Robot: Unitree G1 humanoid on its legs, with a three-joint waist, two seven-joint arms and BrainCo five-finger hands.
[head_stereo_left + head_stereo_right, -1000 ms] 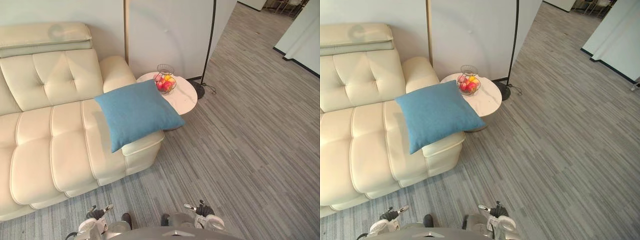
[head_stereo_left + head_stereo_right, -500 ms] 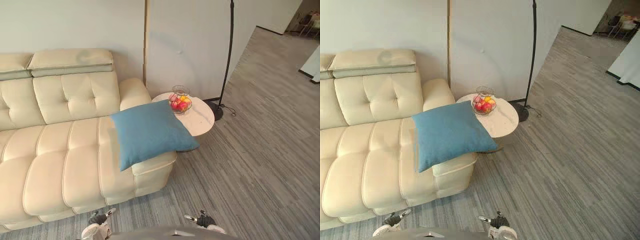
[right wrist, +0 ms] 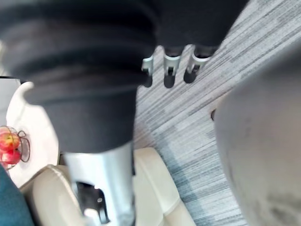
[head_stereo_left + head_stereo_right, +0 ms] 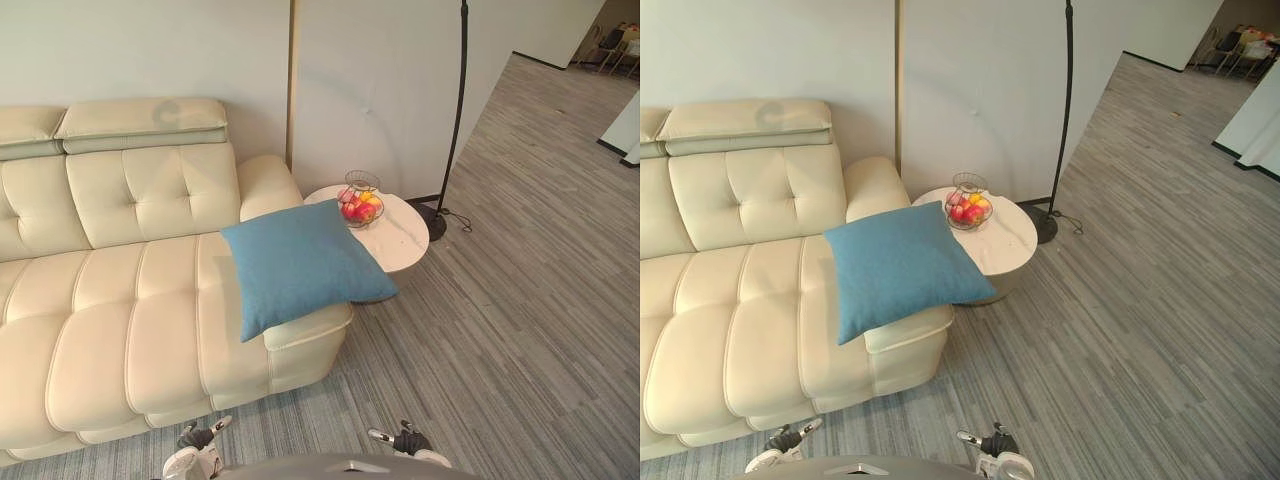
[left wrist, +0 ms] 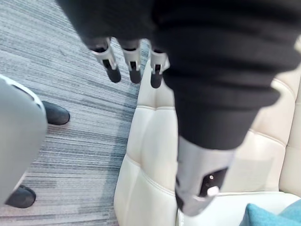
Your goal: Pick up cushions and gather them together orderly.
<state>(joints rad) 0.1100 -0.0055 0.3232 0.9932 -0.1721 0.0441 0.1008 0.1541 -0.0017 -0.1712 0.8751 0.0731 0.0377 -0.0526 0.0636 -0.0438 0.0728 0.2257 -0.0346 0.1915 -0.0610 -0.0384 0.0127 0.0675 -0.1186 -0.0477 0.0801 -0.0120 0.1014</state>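
Past left hand [image 5: 133,65] — blue cushion [image 5: 278,217] corner.

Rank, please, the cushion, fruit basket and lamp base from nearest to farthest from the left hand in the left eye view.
From the left hand:
1. cushion, on the sofa
2. fruit basket, on the table
3. lamp base, on the floor

No readable text or labels — anywhere

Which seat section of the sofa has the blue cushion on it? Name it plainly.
The end section beside the round side table: the blue cushion lies across it, one corner reaching past the sofa toward the table. The other sections carry nothing.
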